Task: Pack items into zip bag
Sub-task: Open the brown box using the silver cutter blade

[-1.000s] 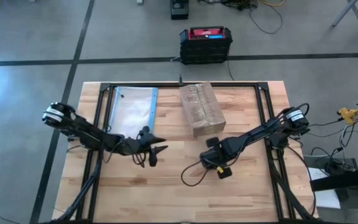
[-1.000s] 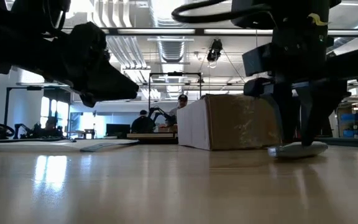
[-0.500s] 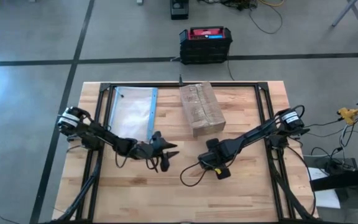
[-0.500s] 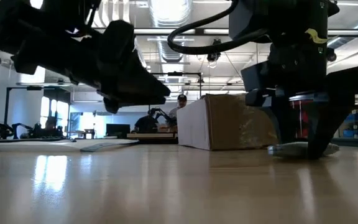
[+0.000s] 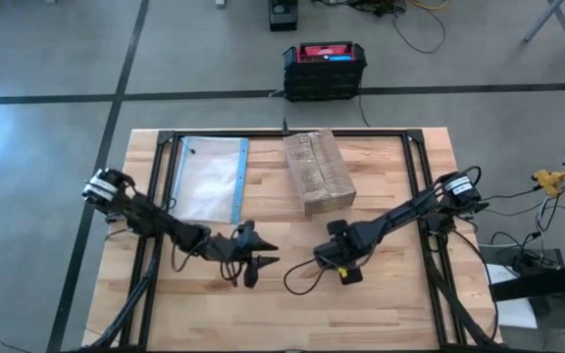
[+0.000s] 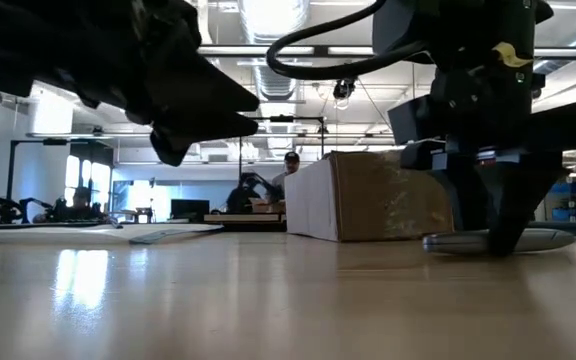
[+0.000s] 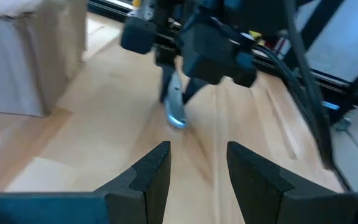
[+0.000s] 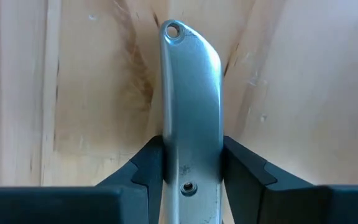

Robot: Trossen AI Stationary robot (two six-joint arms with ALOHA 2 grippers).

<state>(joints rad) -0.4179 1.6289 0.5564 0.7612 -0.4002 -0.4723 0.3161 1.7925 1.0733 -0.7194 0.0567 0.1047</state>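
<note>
- Since the earlier frames your L arm has swung in from the table's L side toward centre; L gripper [image 5: 259,257] now hangs above bare wood, a bit nearer the front edge than half a sec ago.
- R gripper [image 5: 333,257] has dropped slightly and now sits low at the table, in front of the cardboard box [image 5: 317,172].
- R claw: clenched on the grey metal tool [image 8: 190,118]. In the R wrist view both fingers [image 8: 146,168] press the tool's flanks; its rounded end with a small hole sticks out past them over the wood.
- Low view: tool [image 6: 498,241] lies about flat, at or just off the tabletop; can't tell if it touches.
- L claw: fingers [image 7: 156,175] apart, nothing between them, so released. L wrist cam looks straight at the R gripper [image 7: 178,102] and the tool [image 7: 176,110] in it.
- Zip bag [image 5: 208,178] lies flat at the back L of the table [image 5: 390,304], blue strip along the side facing the box, well apart from both grippers.
- You can make out the held item plainly in the R wrist view.
- Box stands back-centre, beside the bag w/ a gap between.
- Beyond the table's far edge: black-and-red case [image 5: 325,69] on the floor. Low view shows a person [image 6: 290,170] in the room behind.
</note>
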